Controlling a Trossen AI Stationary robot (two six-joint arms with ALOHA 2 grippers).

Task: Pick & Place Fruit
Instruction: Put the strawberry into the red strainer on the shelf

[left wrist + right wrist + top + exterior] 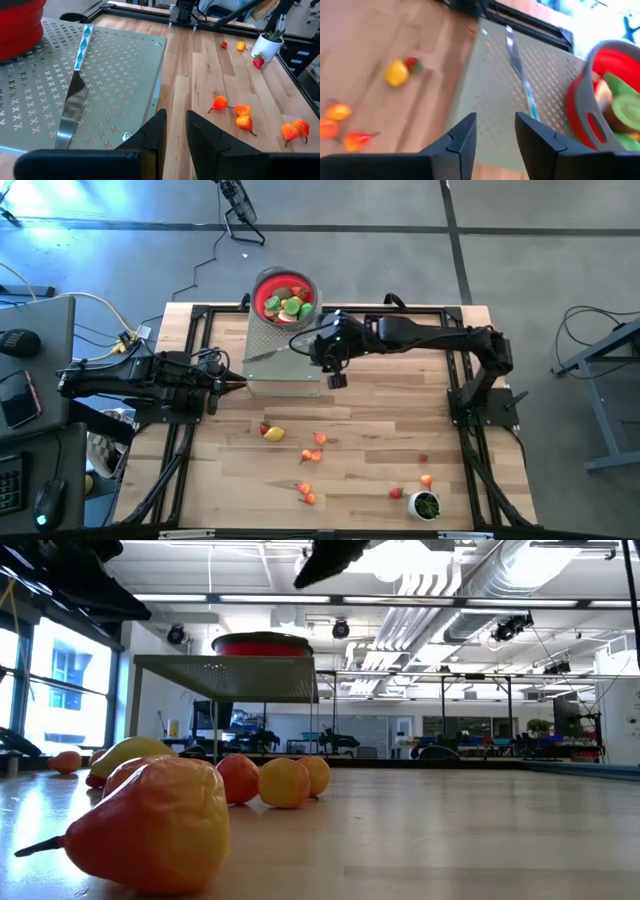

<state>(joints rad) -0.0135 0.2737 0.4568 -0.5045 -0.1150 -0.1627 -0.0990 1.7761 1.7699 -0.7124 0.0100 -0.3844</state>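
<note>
High view: the right gripper (pixel 336 370) hangs over the metal platform (pixel 285 370) near the red bowl (pixel 285 298), fingers parted and empty. Fruit (pixel 273 433) lies scattered on the table (pixel 380 430); next, probably, another pick. The left gripper (pixel 173 131) waits, slightly parted.

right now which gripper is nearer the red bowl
Right. The right gripper hovers over the perforated platform just beside the red bowl; the left gripper sits off the platform's left edge.

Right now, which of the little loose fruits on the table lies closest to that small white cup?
The red strawberry-like piece, lying right beside the white cup. An orange piece sits just behind the cup; all others are scattered farther off.
</note>
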